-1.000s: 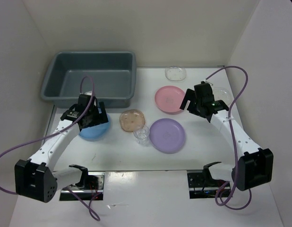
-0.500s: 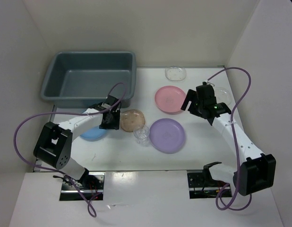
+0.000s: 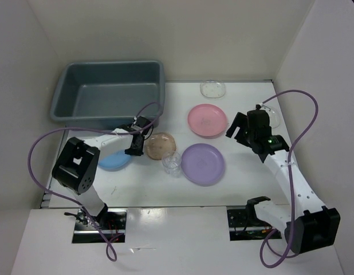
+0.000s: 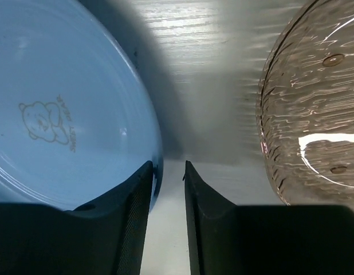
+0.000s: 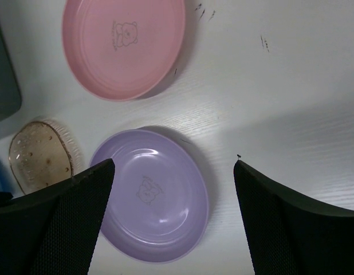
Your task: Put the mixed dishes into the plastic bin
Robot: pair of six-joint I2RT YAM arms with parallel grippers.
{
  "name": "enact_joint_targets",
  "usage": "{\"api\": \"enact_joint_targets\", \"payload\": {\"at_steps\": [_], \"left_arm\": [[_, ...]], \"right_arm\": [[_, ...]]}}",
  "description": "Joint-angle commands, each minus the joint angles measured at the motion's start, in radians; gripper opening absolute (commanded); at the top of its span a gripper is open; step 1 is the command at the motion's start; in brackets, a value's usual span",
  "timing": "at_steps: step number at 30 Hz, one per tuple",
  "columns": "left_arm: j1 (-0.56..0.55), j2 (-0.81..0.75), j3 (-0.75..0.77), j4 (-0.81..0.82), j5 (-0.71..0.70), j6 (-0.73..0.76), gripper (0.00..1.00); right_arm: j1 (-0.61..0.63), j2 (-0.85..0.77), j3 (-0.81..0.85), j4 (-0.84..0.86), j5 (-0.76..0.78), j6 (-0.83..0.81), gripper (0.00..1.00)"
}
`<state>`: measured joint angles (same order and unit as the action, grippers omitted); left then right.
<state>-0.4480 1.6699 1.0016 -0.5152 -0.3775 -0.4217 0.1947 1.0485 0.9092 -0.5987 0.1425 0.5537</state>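
The dark gray bin point(image 3: 62, 109) stands empty at the back left. The blue plate point(image 3: 111, 162) lies in front of it. The tan speckled dish point(image 3: 160, 145), clear cup point(image 3: 172, 162), lavender plate point(image 3: 203, 164) and pink plate point(image 3: 207, 120) lie mid-table. My left gripper point(image 3: 134, 150) is low at the blue plate's right edge. In the left wrist view its jaws point(image 4: 168, 166) stand narrowly apart, the blue plate's point(image 4: 56, 103) rim just inside the gap and the tan dish point(image 4: 314, 103) to the right. My right gripper point(image 3: 241, 127) hangs wide open point(image 5: 174, 166) to the right of the pink and lavender plates point(image 5: 151, 197), holding nothing.
A clear shallow bowl point(image 3: 213, 89) sits at the back by the wall. Another clear bowl point(image 3: 272, 114) lies at the far right, partly behind the right arm. White walls close in on both sides. The pink plate point(image 5: 124, 46) also shows in the right wrist view.
My left gripper has moved from above the blue plate to its right edge, beside the tan dish, and come down low. My right gripper has drifted right and toward me, away from the pink plate.
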Motion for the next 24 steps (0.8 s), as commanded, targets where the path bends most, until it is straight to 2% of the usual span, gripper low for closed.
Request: {"api": "enact_joint_targets", "payload": {"at_steps": [1, 5, 7, 12, 18, 24], "left_arm": [[-0.021, 0.034, 0.032, -0.002, -0.070, 0.004, 0.35], [-0.021, 0.054, 0.032, -0.002, -0.086, -0.005, 0.20], [-0.021, 0.054, 0.032, -0.002, -0.098, -0.015, 0.00], [-0.030, 0.021, 0.032, -0.032, -0.107, -0.046, 0.00], [-0.069, -0.104, 0.065, -0.152, -0.005, -0.121, 0.00], [-0.227, -0.237, 0.176, -0.285, 0.144, -0.193, 0.00]], "right_arm": [[-0.012, -0.061, -0.010, -0.001, 0.016, 0.018, 0.89], [-0.012, -0.108, -0.010, -0.001, 0.025, 0.028, 0.89], [-0.012, -0.120, -0.010, -0.001, 0.034, 0.028, 0.89], [-0.012, -0.120, -0.010, -0.001, 0.043, 0.028, 0.89], [-0.021, -0.102, -0.010, -0.001, 0.043, 0.028, 0.89], [-0.021, -0.084, -0.020, 0.008, 0.033, 0.018, 0.89]]}}
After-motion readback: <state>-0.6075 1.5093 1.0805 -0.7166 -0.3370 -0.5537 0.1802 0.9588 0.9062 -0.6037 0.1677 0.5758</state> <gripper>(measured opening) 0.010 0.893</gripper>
